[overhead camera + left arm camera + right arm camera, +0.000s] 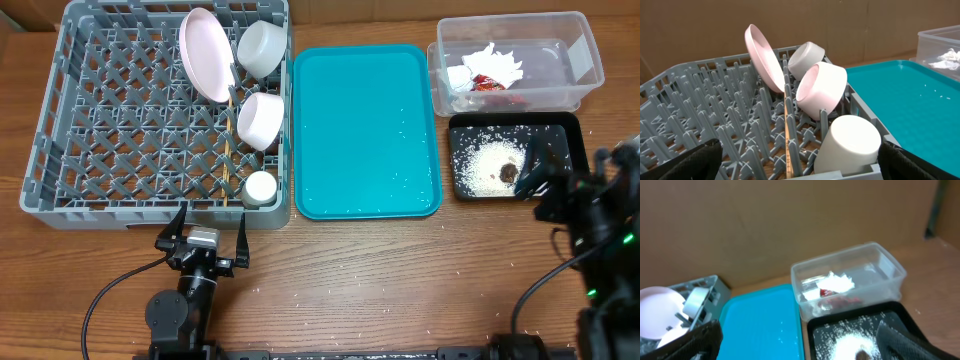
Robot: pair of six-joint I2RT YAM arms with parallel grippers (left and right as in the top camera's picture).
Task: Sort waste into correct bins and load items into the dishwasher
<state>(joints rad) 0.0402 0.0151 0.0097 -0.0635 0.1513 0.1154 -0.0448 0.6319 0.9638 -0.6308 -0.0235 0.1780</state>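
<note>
The grey dish rack (90, 150) holds the pink plate (205, 52) upright, two bowls (262, 47) (260, 118), a white cup (260, 187) and chopsticks (229, 150); all show in the left wrist view, cup (850, 142), plate (765, 57), chopsticks (787, 125). The clear tub (580, 60) holds the napkin (495, 62) and red wrapper (490, 84). The black tray (570, 130) holds rice (485, 165) and a brown lump (508, 172). My left gripper (207, 240) is open and empty in front of the rack. My right gripper (545, 185) is open over the black tray's right side.
A teal serving tray (365, 130) with a few stray rice grains lies between the rack and the bins. Cables run along the table's front edge. A brown cardboard wall (790, 220) stands behind.
</note>
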